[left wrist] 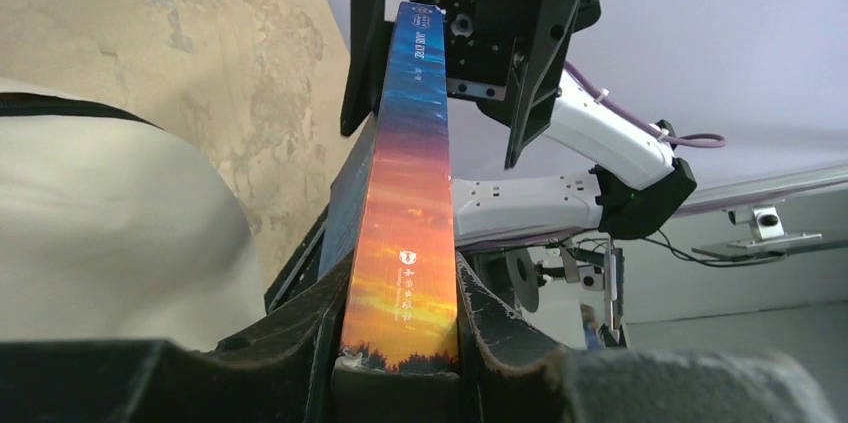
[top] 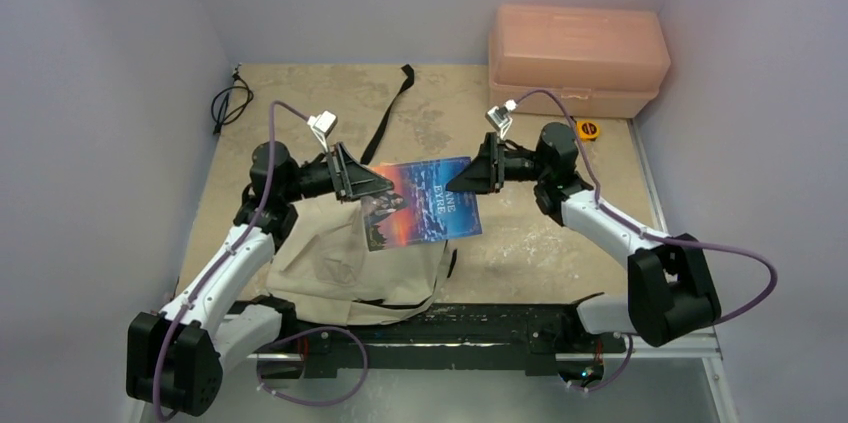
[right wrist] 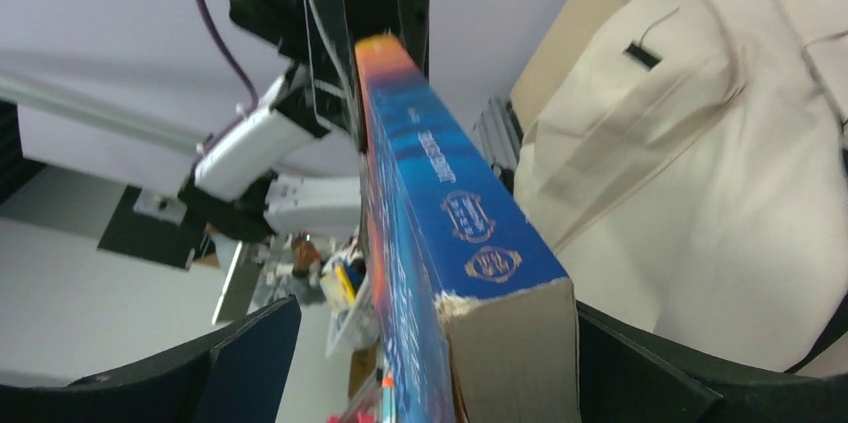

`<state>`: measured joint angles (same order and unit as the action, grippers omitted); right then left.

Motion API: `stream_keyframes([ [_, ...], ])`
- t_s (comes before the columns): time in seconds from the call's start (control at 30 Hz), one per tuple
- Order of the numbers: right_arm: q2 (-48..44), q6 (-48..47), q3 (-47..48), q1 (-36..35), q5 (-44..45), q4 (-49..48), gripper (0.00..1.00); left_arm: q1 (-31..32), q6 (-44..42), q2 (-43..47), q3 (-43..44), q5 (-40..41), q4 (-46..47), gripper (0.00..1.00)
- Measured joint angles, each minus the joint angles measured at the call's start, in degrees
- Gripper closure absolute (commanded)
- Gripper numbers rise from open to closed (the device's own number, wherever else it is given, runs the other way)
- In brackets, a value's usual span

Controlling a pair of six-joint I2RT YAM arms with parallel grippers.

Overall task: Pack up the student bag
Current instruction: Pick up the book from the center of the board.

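The Jane Eyre book (top: 425, 205) is held off the table (top: 560, 233), over the far edge of the beige backpack (top: 340, 273), cover turned upward. Its long axis runs from one gripper to the other.

The left gripper (top: 375, 188) is clamped on the end of the book over the backpack, its fingers pressed to both faces beside the spine. The right gripper (top: 455, 185) is set around the end beyond the backpack, but its jaws stand apart, with a gap seen beside the book, so the load is judged to be carried by the left arm alone.

The backpack lies below the book and toward the arm bases, on the left arm's side. Its opening cannot be made out with certainty.
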<state>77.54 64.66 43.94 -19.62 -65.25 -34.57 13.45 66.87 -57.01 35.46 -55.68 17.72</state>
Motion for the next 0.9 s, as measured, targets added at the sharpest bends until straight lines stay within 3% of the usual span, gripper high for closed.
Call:
stream_keyframes([
  [0.2, -2.08, -3.10, -5.49, -1.90, -4.39, -2.43, 0.08, 0.09, 0.04, -0.50, 1.79, -2.86, 0.26, 1.00],
  [0.33, -2.49, -2.45, -8.70, -2.19, -5.44, -6.88, 0.31, 0.07, -1.79, -0.50, 4.48, -3.80, -2.08, 1.00],
  [0.57, -4.94, 0.94, -11.74, -2.27, -6.32, -13.64, 0.61, 0.09, -7.37, -1.29, 8.50, -6.58, -6.82, 1.00],
  [0.63, -5.38, 1.51, -11.98, -2.51, -6.47, -14.84, 0.61, 0.09, -8.04, -2.32, 9.01, -7.28, -7.13, 1.00],
  [0.73, -5.57, 2.82, -12.39, -3.02, -6.45, -16.50, 0.42, 0.07, -8.41, -4.07, 9.20, -8.35, -7.15, 1.00],
  [0.9, -5.57, 4.26, -12.48, -4.90, -6.16, -18.60, 0.31, 0.09, -8.31, -5.88, 9.18, -10.01, -6.38, 1.00],
])
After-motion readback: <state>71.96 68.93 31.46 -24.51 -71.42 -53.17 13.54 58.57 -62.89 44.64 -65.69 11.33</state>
